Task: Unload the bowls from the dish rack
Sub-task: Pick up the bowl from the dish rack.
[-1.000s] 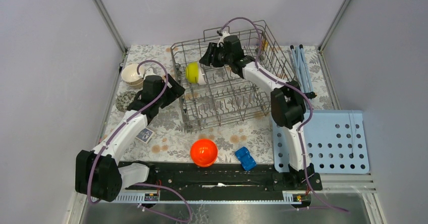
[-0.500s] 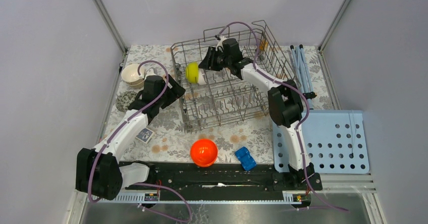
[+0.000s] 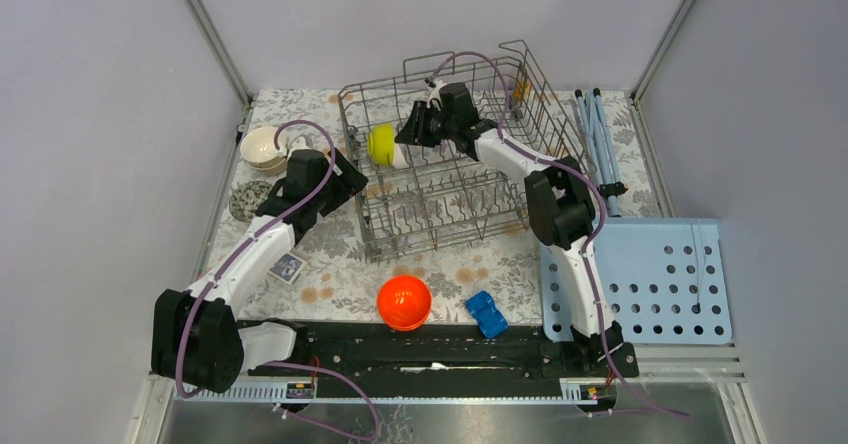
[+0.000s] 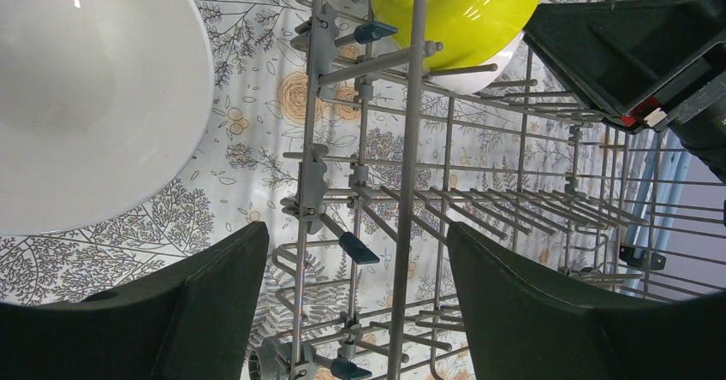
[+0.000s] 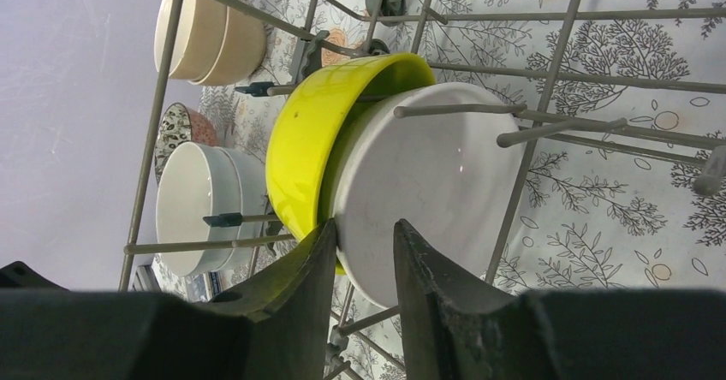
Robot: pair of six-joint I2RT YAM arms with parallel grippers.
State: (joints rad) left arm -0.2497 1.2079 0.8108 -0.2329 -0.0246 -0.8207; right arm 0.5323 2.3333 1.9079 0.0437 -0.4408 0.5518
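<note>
Right gripper (image 5: 366,230): inside the large grey wire dish rack (image 3: 450,199); black fingers narrowly apart, astride the lower edge of a glossy white round bowl (image 5: 428,183); whether they pinch it cannot be told.
Left gripper (image 4: 358,236): fingers spread wide, nothing between them; just outside the rack's left wall.
Yellow-green round bowl (image 5: 308,149): on edge among the tines at the rack's left end, with the glossy white bowl nested in it.
Second white bowl (image 4: 86,97): on the floral tablecloth (image 3: 340,264), just outside the rack's left side.
Cream bowl (image 3: 263,147): on the cloth, far left corner.
Speckled patterned bowl (image 3: 246,202): just nearer than the cream one.
Bright orange bowl (image 3: 403,302): on the cloth in front of the rack, beside a small blue toy car (image 3: 486,314).
Light-blue perforated board (image 3: 650,279): flat, right of the rack.
</note>
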